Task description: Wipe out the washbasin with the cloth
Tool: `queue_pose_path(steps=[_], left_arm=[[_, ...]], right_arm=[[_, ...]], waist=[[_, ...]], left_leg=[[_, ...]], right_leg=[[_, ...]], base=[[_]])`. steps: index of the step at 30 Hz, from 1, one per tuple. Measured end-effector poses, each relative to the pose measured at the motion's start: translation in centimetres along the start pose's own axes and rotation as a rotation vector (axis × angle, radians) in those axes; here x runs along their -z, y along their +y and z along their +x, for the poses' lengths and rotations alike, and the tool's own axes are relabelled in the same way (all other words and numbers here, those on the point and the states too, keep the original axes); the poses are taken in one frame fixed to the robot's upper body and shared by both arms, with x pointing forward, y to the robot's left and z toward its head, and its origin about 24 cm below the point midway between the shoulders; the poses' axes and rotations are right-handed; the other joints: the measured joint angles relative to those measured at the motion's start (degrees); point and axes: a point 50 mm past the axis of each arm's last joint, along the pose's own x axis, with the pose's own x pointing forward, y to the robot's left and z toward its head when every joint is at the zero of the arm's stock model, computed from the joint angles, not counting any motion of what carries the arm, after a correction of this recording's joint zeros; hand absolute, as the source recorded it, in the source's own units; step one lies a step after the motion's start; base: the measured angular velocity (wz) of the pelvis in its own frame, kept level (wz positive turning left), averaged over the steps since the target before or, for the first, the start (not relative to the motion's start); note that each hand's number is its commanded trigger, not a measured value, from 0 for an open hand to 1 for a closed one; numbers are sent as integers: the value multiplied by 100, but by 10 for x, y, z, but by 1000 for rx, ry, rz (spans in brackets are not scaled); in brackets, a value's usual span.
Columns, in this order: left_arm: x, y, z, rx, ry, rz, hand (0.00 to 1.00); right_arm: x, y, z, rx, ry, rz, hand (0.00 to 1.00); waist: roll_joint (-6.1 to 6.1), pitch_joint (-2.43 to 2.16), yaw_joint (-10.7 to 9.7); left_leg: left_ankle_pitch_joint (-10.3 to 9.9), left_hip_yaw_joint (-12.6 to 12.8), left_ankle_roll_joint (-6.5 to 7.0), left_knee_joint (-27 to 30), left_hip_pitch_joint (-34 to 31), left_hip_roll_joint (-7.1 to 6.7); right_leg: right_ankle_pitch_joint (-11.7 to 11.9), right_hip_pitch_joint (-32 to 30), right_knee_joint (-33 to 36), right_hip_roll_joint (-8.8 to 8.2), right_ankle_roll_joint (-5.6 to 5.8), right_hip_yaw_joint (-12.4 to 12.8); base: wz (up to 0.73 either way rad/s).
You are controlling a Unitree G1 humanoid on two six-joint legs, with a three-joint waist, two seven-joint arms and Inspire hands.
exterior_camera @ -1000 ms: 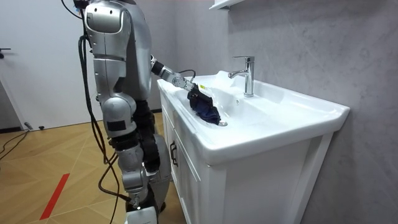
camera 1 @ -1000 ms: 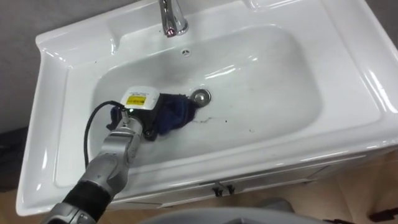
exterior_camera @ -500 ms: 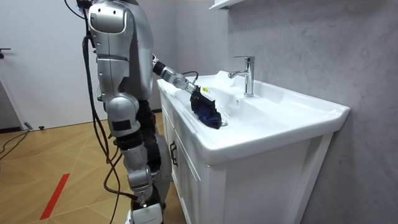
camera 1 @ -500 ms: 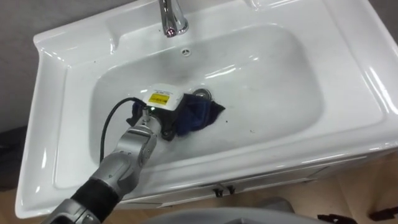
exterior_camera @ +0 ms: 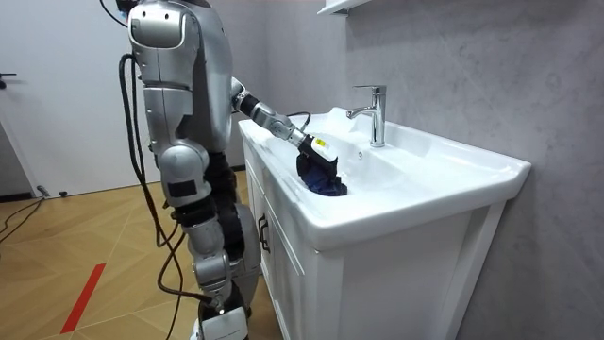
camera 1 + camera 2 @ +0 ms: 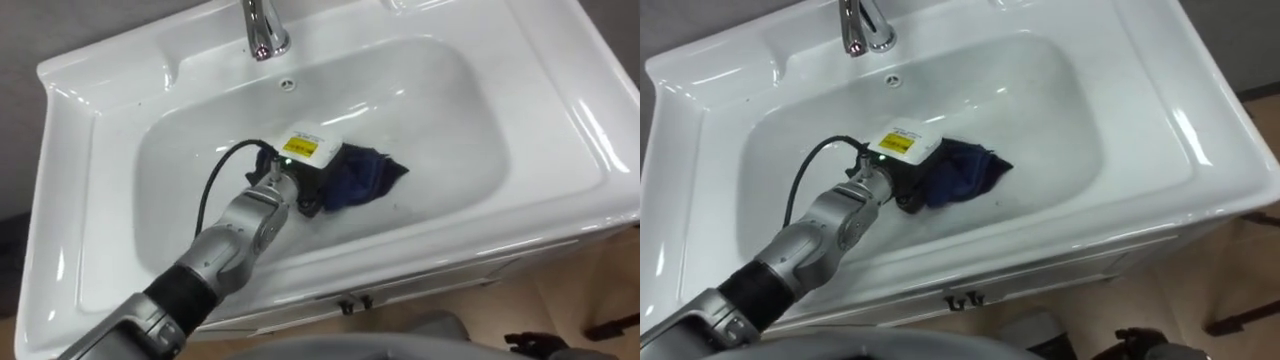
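Left hand (image 6: 305, 160) is down inside the basin (image 6: 440, 110), near the middle of the bowl floor, back of the hand up, resting on the dark blue cloth (image 6: 368, 178). The hand's underside is buried in the cloth, so I cannot tell if it is clamped on it or just pressing flat. The cloth is bunched and lies on the bowl bottom, mostly sticking out from under the hand toward the robot's right. Nothing else lies in the bowl apart from hand and cloth. The overflow hole (image 6: 287, 85) is in the back wall above the hand, and the chrome faucet (image 6: 262, 28) is on the rear ledge just behind it. The white vanity cabinet (image 5: 283, 264) is under the basin. In the room view the robot stands upright at the cabinet front, on the room view's left, arm reaching over the rim on the wood floor (image 5: 85, 246).
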Motion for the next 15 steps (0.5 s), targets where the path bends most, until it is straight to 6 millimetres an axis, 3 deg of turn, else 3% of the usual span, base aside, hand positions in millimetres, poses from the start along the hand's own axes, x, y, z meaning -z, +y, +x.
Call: queue_pose_path(steps=[9,15], left_arm=[[-3,9,6,-10,-56,-71,100],[-40,50,18,-118,-219,-142,100]], right_arm=[[-3,0,0,2,-3,-49,0],[0,1,0,-6,13,-65,0]], waist=[[0,0,-32],[28,-6,-82]], left_leg=[[-33,27,18,38,-8,19],[-128,129,52,170,-33,58]], right_leg=[[10,-28,33,7,-8,49],[25,-22,77,0,21,13]], base=[[-3],[-2]])
